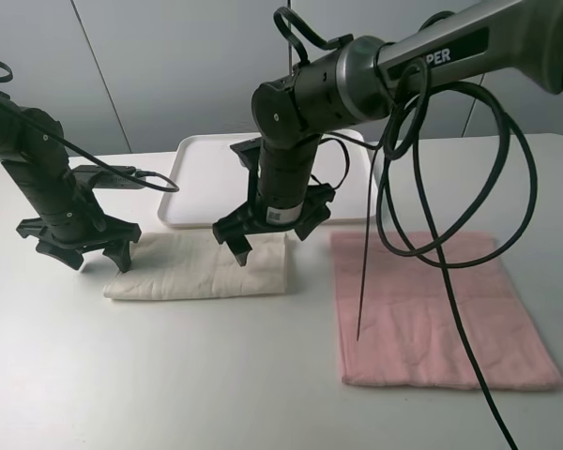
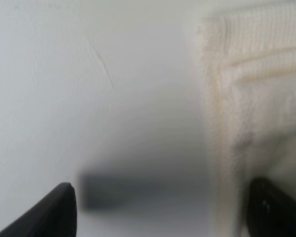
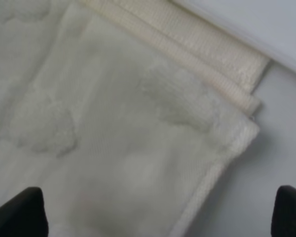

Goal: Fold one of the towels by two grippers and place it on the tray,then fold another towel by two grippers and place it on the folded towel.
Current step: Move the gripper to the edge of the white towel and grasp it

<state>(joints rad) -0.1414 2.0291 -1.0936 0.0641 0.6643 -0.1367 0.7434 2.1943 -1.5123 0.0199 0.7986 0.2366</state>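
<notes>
The cream towel (image 1: pixel 197 267) lies folded in a long strip on the table, just in front of the white tray (image 1: pixel 202 178), which holds nothing. My left gripper (image 1: pixel 98 257) hovers open over the strip's left end. In the left wrist view the towel's hemmed edge (image 2: pixel 256 98) runs under one fingertip of the left gripper (image 2: pixel 163 212). My right gripper (image 1: pixel 272 240) stands open over the strip's right end; in the right wrist view, the right gripper (image 3: pixel 155 217) spans the towel's layered corner (image 3: pixel 113 123). The pink towel (image 1: pixel 432 309) lies flat to the right.
Black cables (image 1: pixel 422 187) hang from the right arm and dangle over the pink towel. A strip of the tray's rim (image 3: pixel 266 24) shows beyond the towel corner in the right wrist view. The white table (image 1: pixel 169 375) stretches toward the front.
</notes>
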